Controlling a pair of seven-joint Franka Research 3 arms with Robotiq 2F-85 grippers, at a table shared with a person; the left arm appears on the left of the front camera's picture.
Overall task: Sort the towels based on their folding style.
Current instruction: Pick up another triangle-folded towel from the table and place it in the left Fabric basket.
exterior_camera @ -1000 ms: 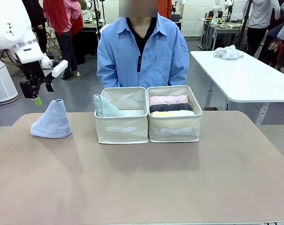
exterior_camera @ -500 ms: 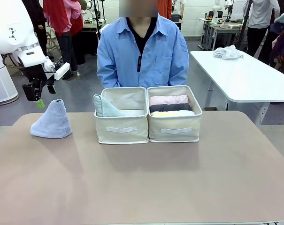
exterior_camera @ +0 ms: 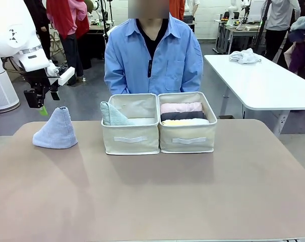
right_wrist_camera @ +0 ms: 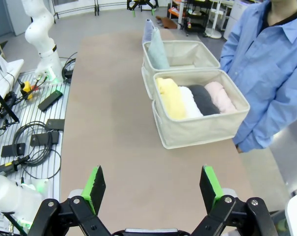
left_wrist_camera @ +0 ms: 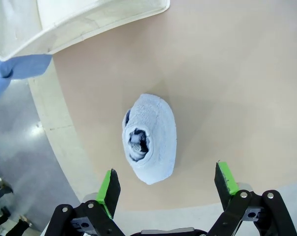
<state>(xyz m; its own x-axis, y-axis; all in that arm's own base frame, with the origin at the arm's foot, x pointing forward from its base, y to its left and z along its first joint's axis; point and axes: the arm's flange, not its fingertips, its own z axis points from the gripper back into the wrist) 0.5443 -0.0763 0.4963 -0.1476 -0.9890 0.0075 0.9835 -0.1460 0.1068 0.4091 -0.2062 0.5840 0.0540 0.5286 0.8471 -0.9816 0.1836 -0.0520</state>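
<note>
**Item 1 — left gripper** [exterior_camera: 39, 106]: your left arm's gripper hangs above the table's left end with its jaws spread wide and nothing between them. In the left wrist view [left_wrist_camera: 168, 181] it looks straight down.

**Item 2 — lavender-blue terry cone towel** [exterior_camera: 56, 130]: it stands upright on the brown table [exterior_camera: 142, 201], well left of the bins. It sits just below your left gripper without touching it. From above [left_wrist_camera: 150, 140] its tip lies ahead of the green pads.

**Item 3 — left beige fabric bin** [exterior_camera: 130, 138]: it holds the pale grey-green cone towel [exterior_camera: 111, 115] at its left wall.

**Item 4 — right beige fabric bin** [exterior_camera: 187, 138]: it touches the left bin and holds four rolled towels side by side. From your side to the far side these are:
- yellow roll [right_wrist_camera: 170, 97]
- white roll [right_wrist_camera: 191, 102]
- dark grey roll [right_wrist_camera: 204, 100]
- pink roll [right_wrist_camera: 219, 97]

**Item 5 — person in a blue shirt** [exterior_camera: 152, 55]: stands behind both bins.

**Item 6 — right gripper** [right_wrist_camera: 153, 183]: your right arm's gripper is high over the table's right end — jaws parted fully, holding nothing.
</note>
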